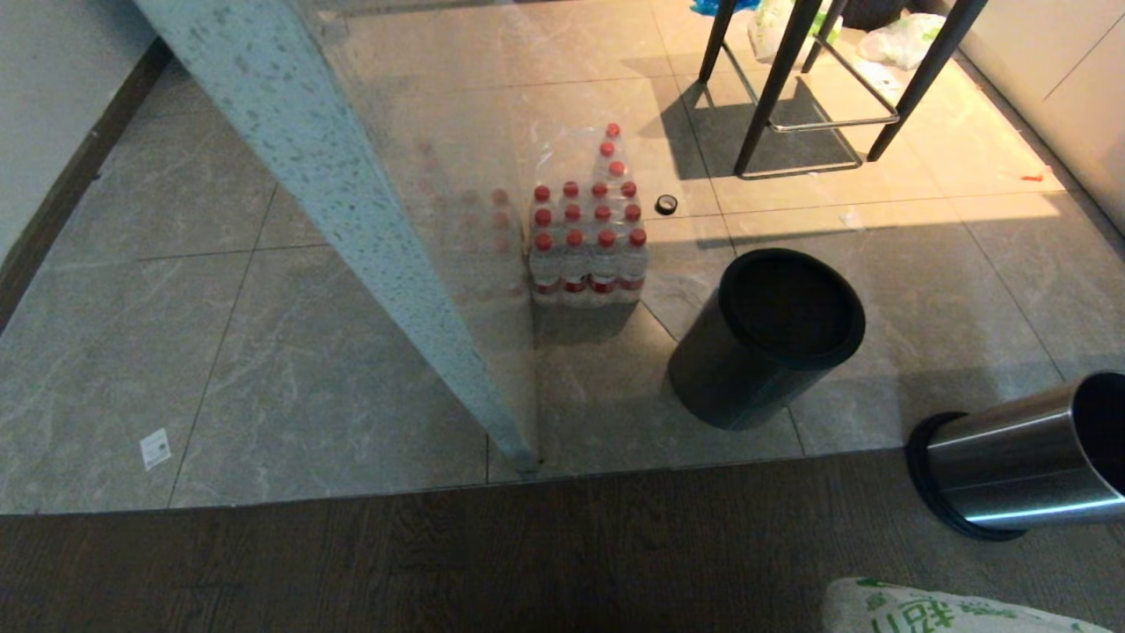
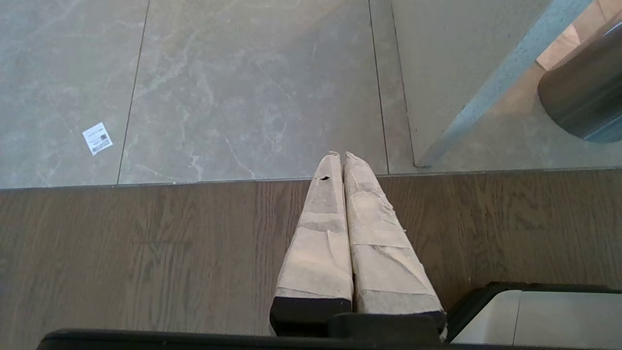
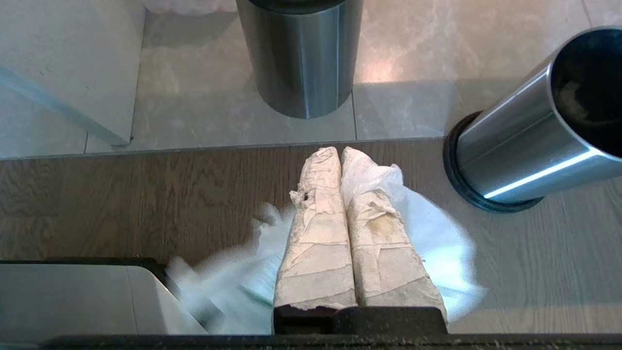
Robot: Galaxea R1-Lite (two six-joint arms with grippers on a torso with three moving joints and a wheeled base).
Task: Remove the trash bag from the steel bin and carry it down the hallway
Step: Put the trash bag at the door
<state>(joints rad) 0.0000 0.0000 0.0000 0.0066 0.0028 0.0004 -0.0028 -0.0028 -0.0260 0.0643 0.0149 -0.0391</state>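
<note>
White trash bag (image 1: 932,611), green print unreadable; right hand (image 3: 340,151) pinching it.

Head view: dim foreground, strong warm sunlight at upper right on the grey floor tiles (image 1: 923,176), where the black metal stool legs (image 1: 773,88) cast hard shadows. Bright glare streak on the upright steel cylinder bin (image 3: 529,150). The thin white plastic bag (image 3: 437,243) is motion-blurred in the right wrist view.

Open grey marble-look floor tiles (image 1: 264,352) are left free on the left. The right is blocked by a speckled stone panel (image 1: 352,229), shrink-wrapped red-capped water bottles (image 1: 587,246), a black cylindrical bin (image 1: 765,338) and an upright steel bin (image 1: 1019,466).
</note>
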